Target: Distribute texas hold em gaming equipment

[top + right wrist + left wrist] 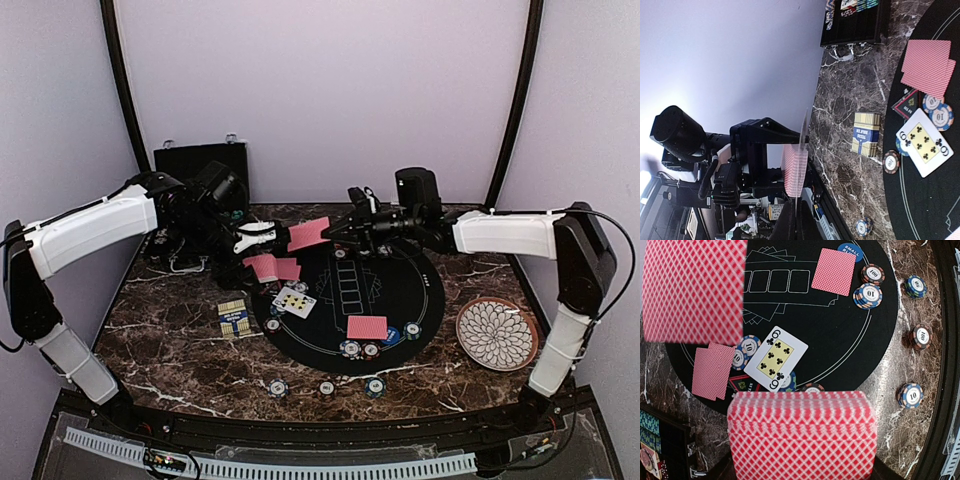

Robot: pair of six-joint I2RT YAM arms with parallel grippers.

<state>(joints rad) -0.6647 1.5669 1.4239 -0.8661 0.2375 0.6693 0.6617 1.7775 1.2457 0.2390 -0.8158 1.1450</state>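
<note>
Red-lattice-backed playing cards (715, 372) are being dealt out, and I am judging the job to be roughly midway. Two of them are lying face down, overlapping, at the left edge of the round black felt mat (420, 290). A lone face-down card (367, 327) is sitting at the mat's near edge beside the blue round small-blind button (849, 250). A face-up six of clubs (776, 357) is resting among round edge-striped poker chips (867, 295), with three more chips (327, 388) sitting on the brown marble desk (170, 350) in front. The left tool (256, 238) is clamping the thick deck (800, 435) above the mat, while the right tool (335, 228) is pinching a single card (308, 234) just beside it. That card is probably heading for a seat, and the near seat is looking one short.
</note>
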